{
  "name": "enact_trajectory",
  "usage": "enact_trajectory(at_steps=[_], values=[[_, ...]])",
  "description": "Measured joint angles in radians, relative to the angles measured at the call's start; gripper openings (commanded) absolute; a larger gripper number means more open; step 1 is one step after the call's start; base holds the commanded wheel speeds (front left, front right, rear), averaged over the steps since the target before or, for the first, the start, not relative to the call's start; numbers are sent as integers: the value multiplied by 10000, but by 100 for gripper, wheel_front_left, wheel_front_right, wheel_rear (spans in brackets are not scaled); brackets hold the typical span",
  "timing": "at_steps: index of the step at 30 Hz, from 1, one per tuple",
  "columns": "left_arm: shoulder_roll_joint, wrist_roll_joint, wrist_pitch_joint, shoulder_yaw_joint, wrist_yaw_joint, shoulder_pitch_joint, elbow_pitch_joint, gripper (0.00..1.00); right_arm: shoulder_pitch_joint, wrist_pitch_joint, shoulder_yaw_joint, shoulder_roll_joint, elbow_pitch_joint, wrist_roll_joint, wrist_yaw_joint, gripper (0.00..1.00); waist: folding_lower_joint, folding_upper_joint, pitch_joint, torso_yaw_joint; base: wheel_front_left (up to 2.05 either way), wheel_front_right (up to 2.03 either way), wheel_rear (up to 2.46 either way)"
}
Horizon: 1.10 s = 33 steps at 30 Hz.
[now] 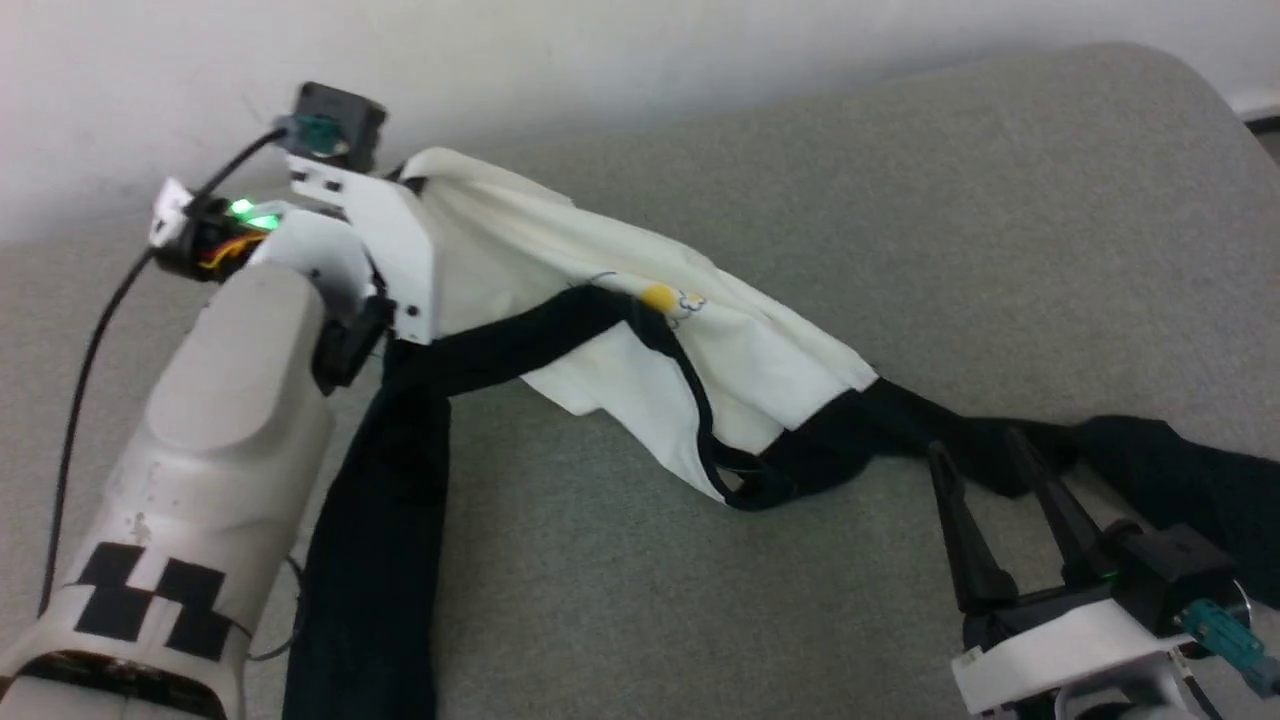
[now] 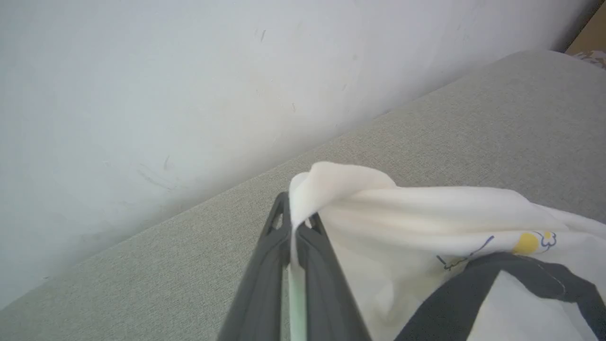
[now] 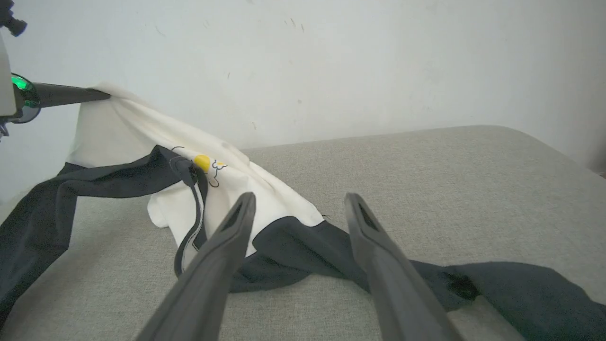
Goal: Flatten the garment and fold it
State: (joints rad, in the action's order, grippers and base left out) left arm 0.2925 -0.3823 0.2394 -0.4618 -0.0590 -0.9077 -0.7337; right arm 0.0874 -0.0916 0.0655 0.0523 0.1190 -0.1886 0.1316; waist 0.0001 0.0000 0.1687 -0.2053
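The left claw (image 2: 294, 222), raised at the left, is clamped shut on a white edge of the garment (image 1: 560, 260), holding it up off the grey cushion (image 1: 900, 200). The shirt drapes down to the right, and its black sleeves (image 1: 380, 520) trail on the cushion. The fabric looks light, limp and prone to bunching, so take it by the hems or shoulder seams. The right claw (image 1: 975, 445) hovers near one sleeve, spread wide and holding nothing.

Garment (image 1: 520, 250): matt cloth, v. soft.
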Motion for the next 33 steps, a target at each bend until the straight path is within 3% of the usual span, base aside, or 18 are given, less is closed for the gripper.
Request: enact_trajectory(at_steps=[6,7,8,17,21,25,33], values=[[-8,-472,-917,460,90,-33,-1494,0,-279,-255,115,0,-291,-81,0,100,0,0,469,-476,0,0,0],[-82,-539,-1087,510,115,-13,-1643,34,-277,-278,88,0,-324,-79,0,100,0,0,528,-524,0,0,0],[-171,-604,-1273,560,176,36,-1776,100,-277,-280,58,2,-359,-79,0,100,1,0,569,-562,0,0,0],[-861,-754,-4182,721,596,1582,-1335,100,-136,-84,-224,0,-278,58,0,100,-2,0,280,-244,0,0,0],[-878,-708,-4508,562,690,2622,-307,100,86,173,-318,2,-86,134,0,100,-2,0,-89,108,0,0,0],[-681,-702,-3705,240,702,3923,966,100,326,387,-382,0,113,134,0,100,-3,0,-484,481,0,0,0],[257,-1066,-345,-337,874,5892,2796,100,509,639,-305,0,372,132,0,100,-4,0,-924,1014,0,0,0]])
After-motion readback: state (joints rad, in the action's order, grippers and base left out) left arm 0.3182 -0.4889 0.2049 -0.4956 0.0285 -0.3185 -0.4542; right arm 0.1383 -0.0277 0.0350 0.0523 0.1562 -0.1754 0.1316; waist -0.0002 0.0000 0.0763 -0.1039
